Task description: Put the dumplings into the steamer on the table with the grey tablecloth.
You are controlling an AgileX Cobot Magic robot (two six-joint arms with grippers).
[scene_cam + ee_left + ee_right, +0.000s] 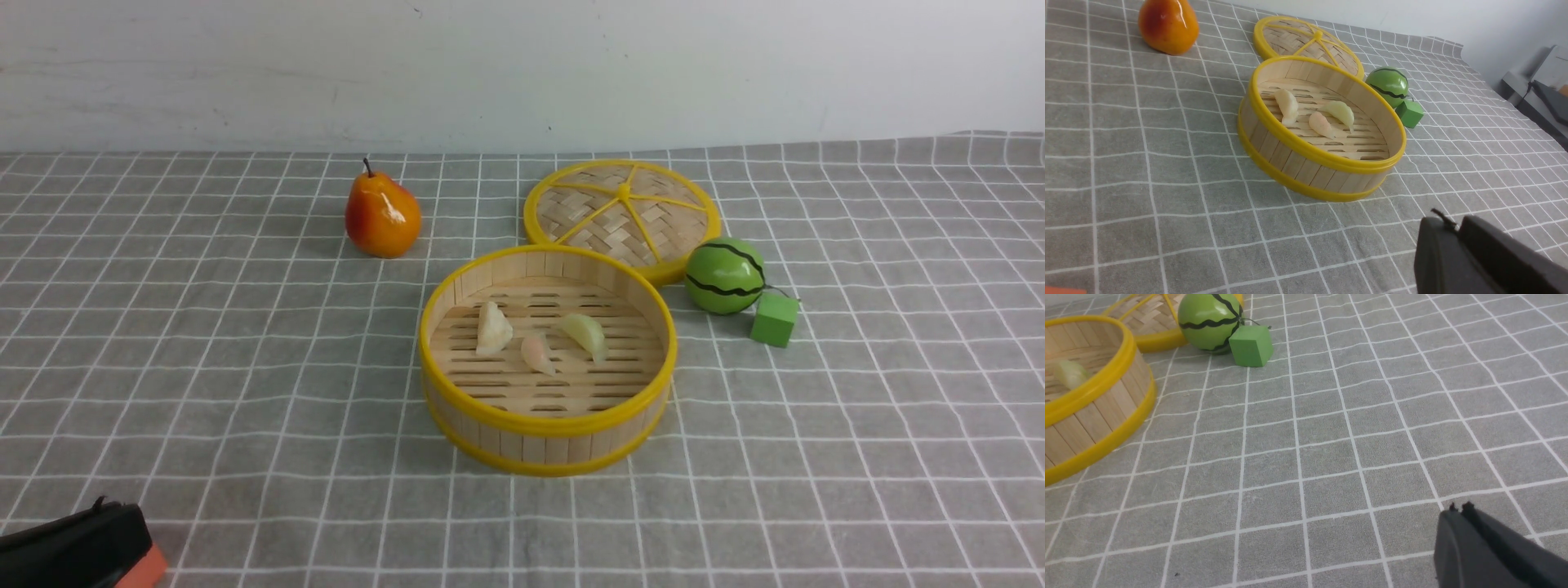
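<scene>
Black and orange at the near left corner of the front view, the left end effector [77,547] sits low over the grey tablecloth [245,392]; in its own wrist view its two dark fingers [1478,253] lie pressed together, holding nothing. Likewise, the right end effector [1457,508] shows in its wrist view with its fingers closed against each other and empty, above bare cloth and well apart from the other things.

Further back, near the middle of the table [898,408], stands the steamer [547,425]. All three dumplings rest on its slatted floor: the white dumpling [493,328] on the left, the pink dumpling [538,353] in the middle, the yellow-green dumpling [584,335] on the right, lying close together.

Behind the steamer, its edge touching or nearly touching the rim, lies the woven lid [623,214]. To the right a green striped ball [725,276] rests just beside a small green cube [773,319]. A pear [381,214] stands upright to the rear left.
</scene>
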